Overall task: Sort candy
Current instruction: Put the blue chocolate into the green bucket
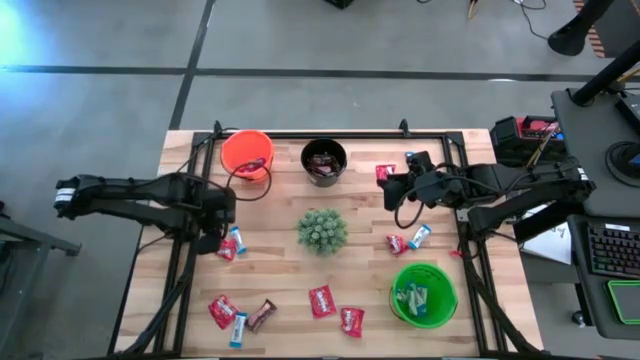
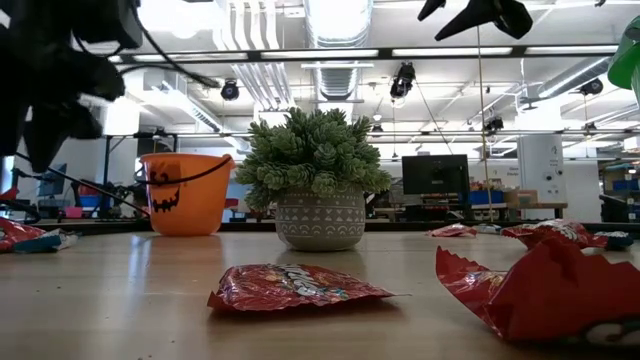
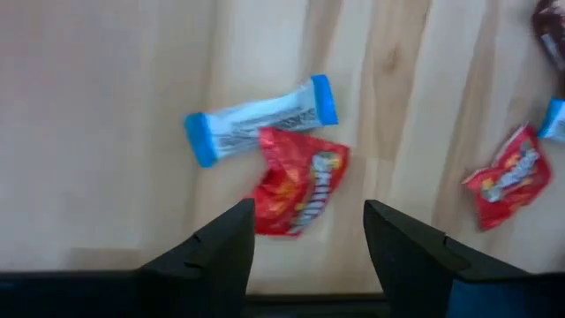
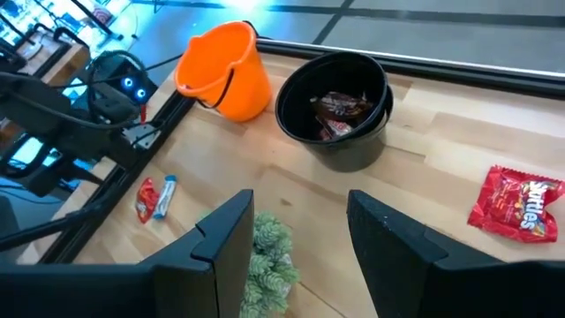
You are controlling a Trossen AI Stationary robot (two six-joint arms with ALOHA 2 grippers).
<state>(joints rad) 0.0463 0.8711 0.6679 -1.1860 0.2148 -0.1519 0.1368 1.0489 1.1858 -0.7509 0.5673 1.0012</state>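
Wooden table (image 1: 280, 270), black bucket (image 4: 340, 106) holding perhaps brown candy (image 4: 340, 108)

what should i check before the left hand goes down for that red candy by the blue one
1. Left hand open: ok.
2. Left hand lined up over the red wrapped candy: ok.
3. Target clear of neighbours: not ok, the light blue and white wrapped candy touches it.
4. Left hand empty: ok.
5. Right hand out of the way, near the black bucket: ok.
6. Which bucket takes red: cannot tell.
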